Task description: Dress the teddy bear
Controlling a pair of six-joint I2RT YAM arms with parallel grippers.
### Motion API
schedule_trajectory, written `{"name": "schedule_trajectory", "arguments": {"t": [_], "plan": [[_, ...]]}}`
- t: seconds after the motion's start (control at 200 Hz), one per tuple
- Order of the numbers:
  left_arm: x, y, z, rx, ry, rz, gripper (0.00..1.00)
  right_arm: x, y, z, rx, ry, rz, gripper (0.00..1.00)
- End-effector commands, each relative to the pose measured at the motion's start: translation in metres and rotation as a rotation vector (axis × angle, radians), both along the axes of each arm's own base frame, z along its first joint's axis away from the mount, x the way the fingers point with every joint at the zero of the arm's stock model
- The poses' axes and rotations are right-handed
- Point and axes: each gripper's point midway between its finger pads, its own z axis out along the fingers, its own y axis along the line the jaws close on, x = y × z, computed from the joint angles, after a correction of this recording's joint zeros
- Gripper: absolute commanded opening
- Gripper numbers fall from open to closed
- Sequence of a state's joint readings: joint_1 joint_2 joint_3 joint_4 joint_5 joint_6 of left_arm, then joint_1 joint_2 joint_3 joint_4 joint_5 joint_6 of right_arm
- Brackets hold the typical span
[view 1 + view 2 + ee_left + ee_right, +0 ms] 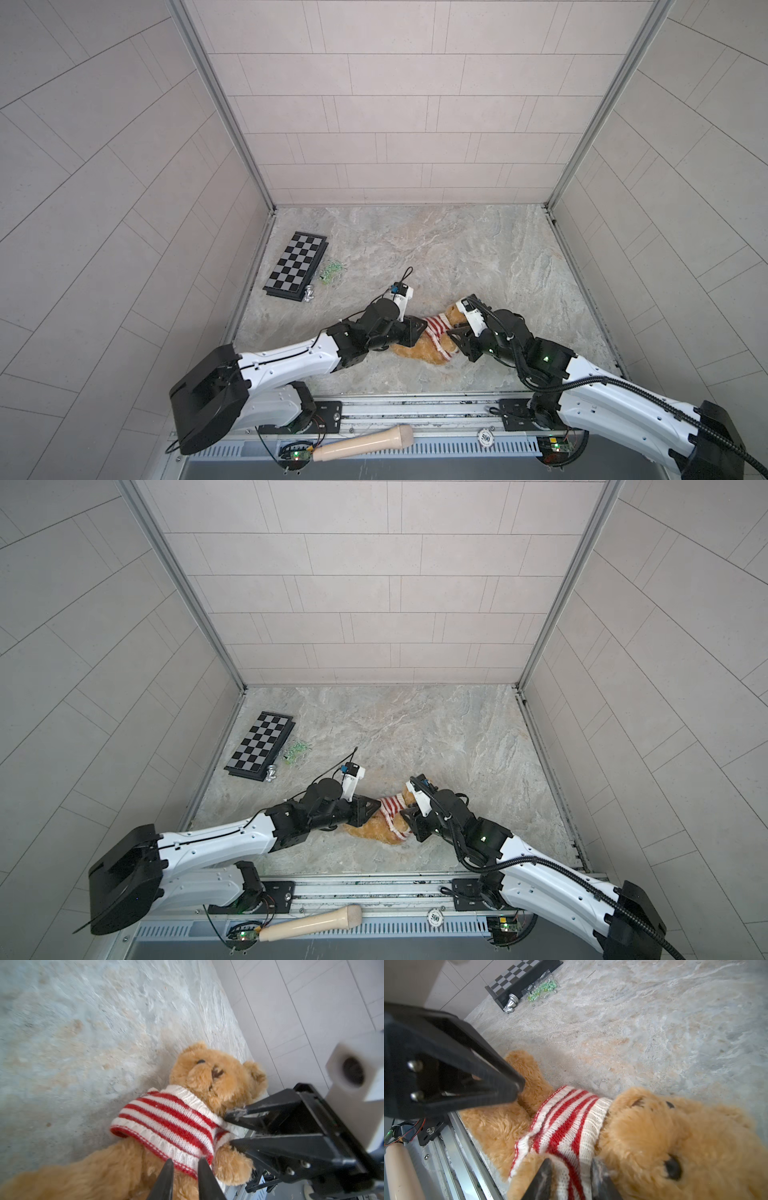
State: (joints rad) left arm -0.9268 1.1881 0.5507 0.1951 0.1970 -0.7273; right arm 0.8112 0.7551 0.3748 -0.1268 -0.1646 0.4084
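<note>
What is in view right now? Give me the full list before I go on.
bear: one, golden-brown, lying on its back at the table's front middle
sweater: one, red and white stripes, on the bear's chest, collar at the neck
chessboard: one, black and grey, back left, by the wall
chess piece: one, silver, at the chessboard's near corner
bag: one, clear with green bits, beside the chessboard
chip: one, white, on the front rail
handle: one, beige, lying along the front rail
table: one, grey marbled
left gripper: one, black, at the sweater's hem
right gripper: one, black, at the sweater's shoulder
</note>
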Motion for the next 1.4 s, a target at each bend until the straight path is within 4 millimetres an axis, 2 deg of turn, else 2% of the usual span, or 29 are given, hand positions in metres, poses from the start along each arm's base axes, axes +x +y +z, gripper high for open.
{"name": "schedule_trajectory", "arguments": {"t": [0.0, 0.195, 0.34, 0.511, 0.746, 0.981, 1.251, 1.392], "plan": [[0.008, 0.011, 0.004, 0.044, -0.005, -0.012, 0.32, -0.003, -0.009, -0.017, -0.046, 0.043, -0.027, 0.34], [0.03, 0.013, 0.002, 0.057, 0.03, -0.005, 0.47, -0.004, -0.017, -0.034, -0.077, 0.092, -0.076, 0.32], [0.035, -0.002, -0.007, 0.053, 0.067, -0.032, 0.55, -0.004, -0.029, -0.041, -0.086, 0.103, -0.131, 0.32], [0.041, -0.017, -0.012, -0.023, 0.113, -0.055, 0.59, 0.0, -0.045, -0.043, -0.092, 0.105, -0.225, 0.32], [0.034, -0.026, -0.03, -0.052, 0.185, -0.09, 0.64, 0.003, -0.058, -0.054, -0.044, 0.125, -0.33, 0.33], [0.017, -0.034, -0.042, -0.025, 0.218, -0.135, 0.69, 0.005, -0.063, -0.057, -0.04, 0.133, -0.36, 0.33], [0.019, -0.026, -0.018, -0.047, 0.176, -0.122, 0.71, 0.005, -0.063, -0.059, -0.039, 0.135, -0.362, 0.32], [0.019, -0.02, -0.041, -0.014, 0.244, -0.109, 0.71, 0.005, -0.064, -0.059, -0.047, 0.129, -0.359, 0.31]]}}
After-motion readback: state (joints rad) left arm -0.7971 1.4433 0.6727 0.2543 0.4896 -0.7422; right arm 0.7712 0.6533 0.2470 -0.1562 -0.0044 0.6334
